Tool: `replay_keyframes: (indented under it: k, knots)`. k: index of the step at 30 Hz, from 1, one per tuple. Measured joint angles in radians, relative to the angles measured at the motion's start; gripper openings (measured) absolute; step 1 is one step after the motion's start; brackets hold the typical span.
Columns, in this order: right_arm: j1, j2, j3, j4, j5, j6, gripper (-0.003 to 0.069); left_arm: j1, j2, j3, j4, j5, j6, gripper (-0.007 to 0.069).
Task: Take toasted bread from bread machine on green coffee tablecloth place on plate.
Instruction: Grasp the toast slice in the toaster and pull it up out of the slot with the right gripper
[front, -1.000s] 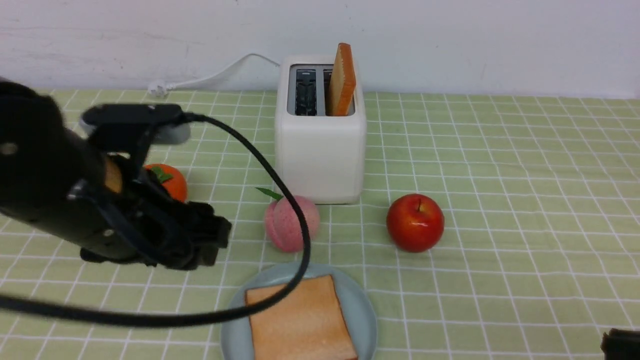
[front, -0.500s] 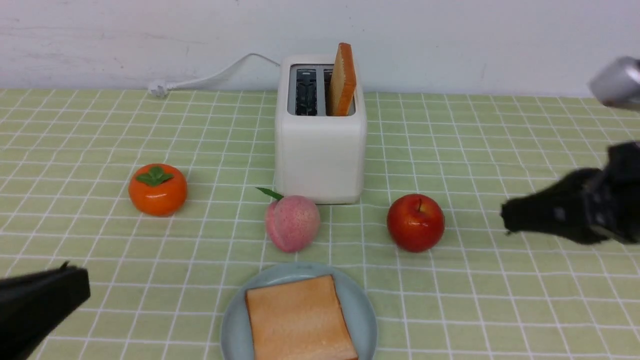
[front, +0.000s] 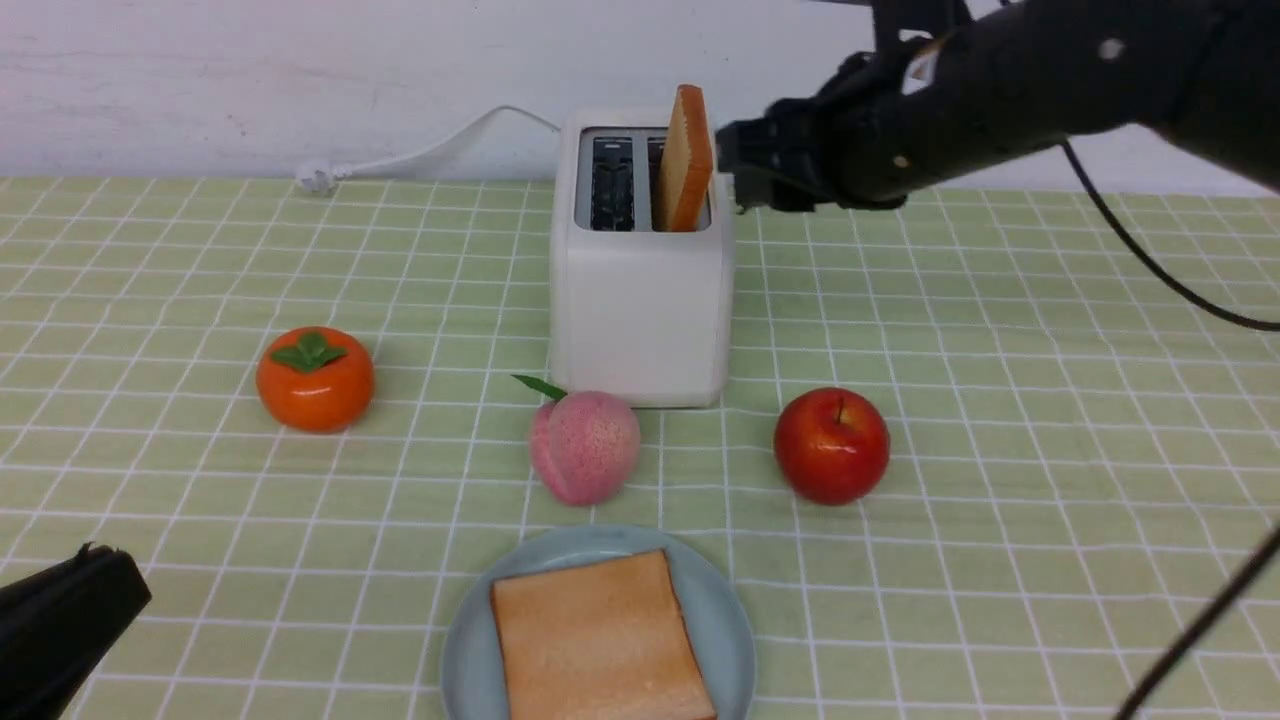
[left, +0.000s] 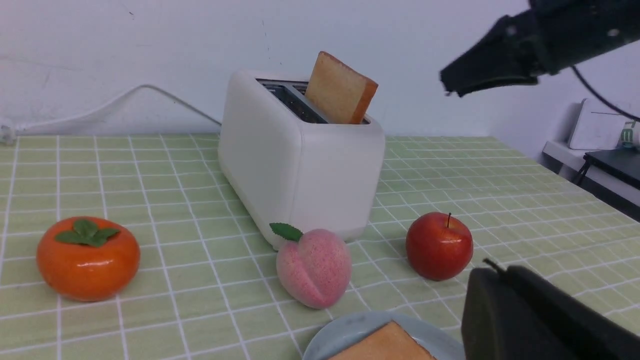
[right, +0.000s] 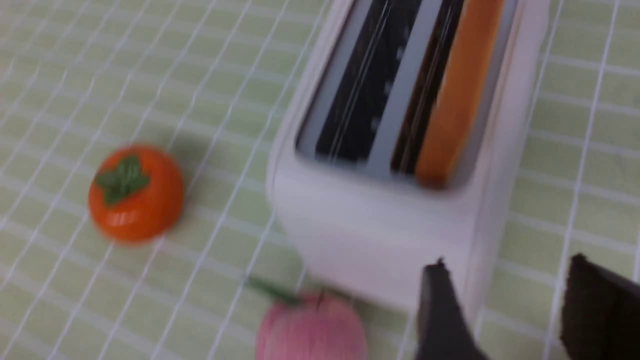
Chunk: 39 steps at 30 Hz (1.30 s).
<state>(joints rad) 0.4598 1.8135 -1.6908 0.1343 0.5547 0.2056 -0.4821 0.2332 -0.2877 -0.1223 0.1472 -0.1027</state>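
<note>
Golden-tan square toast slice (front: 684, 160) stands upright in the boxy white toaster's (front: 640, 300) right slot, toward the pale-green checked tablecloth's (front: 1000, 400) far edge. A second slice (front: 600, 640) lies flat on the round pale-blue plate (front: 725, 610) at the near edge. Black right gripper (front: 738, 175) hangs just beside the upright slice. Left wrist view: black left gripper (left: 500, 300) pressed together. Right wrist view: right jaws spread.

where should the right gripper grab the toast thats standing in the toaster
Grip the upper part of the toast, which sticks up out of the toaster. Come from straight above, one finger on each broad flat face: it stands on edge in the right-hand slot, its lower part hidden. The open right gripper is close beside it.
</note>
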Motion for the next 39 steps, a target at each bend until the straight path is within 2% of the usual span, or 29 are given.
replay_keyframes:
  k: [1,3,7,10,14,17,19,20,22,28,32,39]
  knots:
    - [0.0,0.045,-0.044,-0.016,-0.029,0.014,0.0441,0.0,0.0,0.0,0.0,0.0,0.0,-0.0013]
    - [0.0,0.106,-0.095,-0.029,-0.07,0.02,0.0493,0.0,0.0,0.0,0.0,0.0,0.0,-0.0013]
    - [0.0,0.204,-0.189,-0.045,-0.115,0.025,0.0519,0.0,0.0,0.0,-0.001,0.0,0.0,-0.0013]
    - [0.0,0.271,-0.259,-0.085,-0.128,0.028,0.0483,0.0,0.0,0.0,-0.001,0.0,0.0,-0.0013]
    - [0.0,0.328,-0.306,-0.155,-0.129,0.054,0.0388,0.0,0.0,0.0,-0.001,0.0,0.0,-0.0013]
    - [0.0,0.35,-0.308,-0.178,-0.133,0.086,0.0277,0.0,0.0,0.0,-0.001,0.0,0.0,-0.0013]
    - [0.0,0.351,-0.31,-0.179,-0.139,0.092,0.023,0.0,0.0,0.0,-0.001,0.0,0.0,-0.0013]
    - [0.0,0.352,-0.311,-0.179,-0.148,0.095,0.0168,0.0,0.0,0.0,-0.001,-0.003,0.003,-0.0012]
    - [0.0,0.352,-0.313,-0.18,-0.16,0.1,0.0118,0.0,0.0,0.0,0.008,-0.009,0.005,-0.0013]
    - [0.001,0.306,-0.319,-0.172,-0.17,0.152,0.0116,0.0,0.0,0.0,0.022,-0.006,0.007,-0.0006]
    - [0.009,0.196,-0.319,-0.169,-0.113,0.133,0.0116,0.0,0.0,0.0,0.022,-0.001,0.007,-0.0003]
    - [0.02,-0.074,-0.289,-0.076,0.3,-0.04,0.0116,0.0,0.0,0.0,0.022,0.035,0.005,-0.0002]
